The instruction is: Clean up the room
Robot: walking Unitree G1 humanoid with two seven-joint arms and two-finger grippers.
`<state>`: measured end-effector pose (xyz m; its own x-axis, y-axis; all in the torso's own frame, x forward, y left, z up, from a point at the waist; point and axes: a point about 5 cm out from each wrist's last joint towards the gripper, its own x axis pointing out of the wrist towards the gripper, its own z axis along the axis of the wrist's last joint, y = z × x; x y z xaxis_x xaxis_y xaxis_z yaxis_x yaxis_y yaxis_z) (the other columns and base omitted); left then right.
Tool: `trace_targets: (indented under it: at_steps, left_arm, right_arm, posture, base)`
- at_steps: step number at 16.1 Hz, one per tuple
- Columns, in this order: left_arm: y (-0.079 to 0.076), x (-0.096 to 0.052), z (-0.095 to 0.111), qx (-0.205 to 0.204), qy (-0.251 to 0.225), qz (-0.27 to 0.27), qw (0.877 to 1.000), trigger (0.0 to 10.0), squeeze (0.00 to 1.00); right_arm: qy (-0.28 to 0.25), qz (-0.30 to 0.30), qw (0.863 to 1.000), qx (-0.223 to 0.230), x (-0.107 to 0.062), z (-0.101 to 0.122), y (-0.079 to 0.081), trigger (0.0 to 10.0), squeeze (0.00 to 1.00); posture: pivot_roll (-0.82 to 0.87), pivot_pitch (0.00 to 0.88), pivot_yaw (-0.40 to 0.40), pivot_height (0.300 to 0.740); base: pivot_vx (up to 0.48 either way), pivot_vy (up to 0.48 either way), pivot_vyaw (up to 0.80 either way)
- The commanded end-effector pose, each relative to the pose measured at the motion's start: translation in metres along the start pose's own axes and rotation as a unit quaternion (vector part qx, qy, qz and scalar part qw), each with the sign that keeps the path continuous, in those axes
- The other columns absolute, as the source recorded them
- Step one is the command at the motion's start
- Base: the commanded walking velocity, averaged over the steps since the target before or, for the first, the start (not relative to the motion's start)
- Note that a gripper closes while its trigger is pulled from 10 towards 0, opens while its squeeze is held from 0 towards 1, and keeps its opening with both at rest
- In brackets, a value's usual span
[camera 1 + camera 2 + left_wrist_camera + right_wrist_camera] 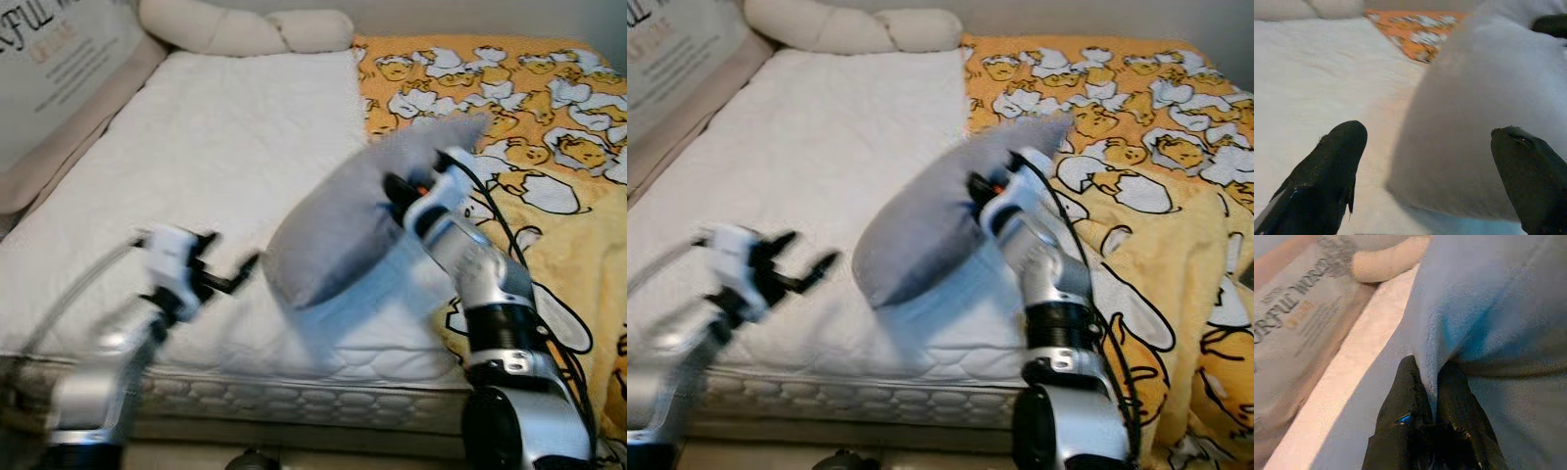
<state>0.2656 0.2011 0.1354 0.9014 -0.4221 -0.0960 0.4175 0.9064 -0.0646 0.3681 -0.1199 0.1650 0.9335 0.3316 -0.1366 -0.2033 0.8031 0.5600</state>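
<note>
A grey pillow (pixel 343 220) hangs in the air above the near half of a bare white quilted mattress (pixel 196 157). Its long axis runs on a slant, from a low corner nearest the robot's left up to a high corner over the right side of the bed. It appears blurred.

The right gripper (pixel 1432 404) holds the pillow. Its two black fingers are pressed close together with a fold of grey fabric pinched between them. The silver right arm (pixel 490 304) rises from the bottom right edge of the picture.

The left gripper (pixel 1435 171) is spread wide with nothing in it. Its fingertips (pixel 1342 147) point at the pillow's lower end from just beside it, without touching.

There is one grey pillow. One long cream bolster (pixel 245 29) lies across the head of the bed. One yellow blanket (pixel 529 108) printed with cartoon ducks covers the right side of the bed. One printed cushion (pixel 59 59) leans along the bed's left edge.

The left and far parts of the mattress are bare white surface. The mattress's near edge (pixel 294 392) runs across the front, just before the robot.
</note>
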Motion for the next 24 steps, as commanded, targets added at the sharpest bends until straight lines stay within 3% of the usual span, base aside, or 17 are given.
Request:
trace_targets:
  at_steps: [1,5,8,11,13,17,19,24]
  left_arm:
    - [0.013,-0.007,0.014,-0.002,-0.025,0.025,0.999,10.0,1.00]
    - [0.040,-0.021,0.029,0.008,-0.041,0.076,0.996,10.0,1.00]
    - [0.044,-0.022,0.034,0.003,-0.050,0.084,0.995,10.0,1.00]
    - [0.038,-0.016,0.031,-0.005,-0.046,0.063,0.997,10.0,1.00]
    - [0.036,-0.011,0.030,-0.007,-0.045,0.058,0.997,10.0,1.00]
    - [0.028,0.004,0.027,-0.014,-0.042,0.033,0.998,10.0,1.00]
    - [0.019,0.021,0.014,-0.027,-0.025,0.015,0.999,10.0,1.00]
    - [0.009,0.071,-0.012,-0.046,0.020,-0.002,0.999,10.0,1.00]
  right_arm:
    - [-0.021,0.049,0.999,-0.007,0.003,0.015,0.025,0.0,0.00]
    - [-0.015,0.110,0.994,0.014,0.006,0.019,0.058,0.0,0.00]
    - [0.015,0.142,0.985,0.092,-0.003,0.021,0.061,0.0,0.00]
    - [0.039,0.079,0.967,0.240,-0.013,0.018,0.008,0.0,0.00]
    - [0.069,0.031,0.961,0.264,-0.021,0.000,-0.023,0.0,0.00]
    - [0.140,-0.014,0.973,0.181,-0.035,-0.031,-0.056,0.0,0.00]
    - [0.188,-0.061,0.976,0.092,-0.044,-0.054,-0.084,0.0,0.00]
    - [0.210,-0.133,0.969,0.004,-0.067,-0.068,-0.124,0.0,0.00]
  posture:
    - [0.10,0.000,0.012,0.740]
    - [0.11,0.000,0.013,0.740]
    - [0.11,0.000,0.011,0.740]
    - [0.09,0.000,0.027,0.740]
    - [0.08,0.000,0.036,0.740]
    - [0.07,0.000,0.038,0.740]
    - [0.07,0.000,0.033,0.740]
    - [0.02,0.000,0.047,0.740]
  base:
    - [0.000,0.000,0.00]
    - [0.000,0.000,0.00]
    - [0.000,0.000,0.00]
    - [0.000,0.000,0.00]
    - [0.000,0.000,0.00]
    - [0.000,0.000,0.00]
    - [0.000,0.000,0.00]
    - [0.000,0.000,0.00]
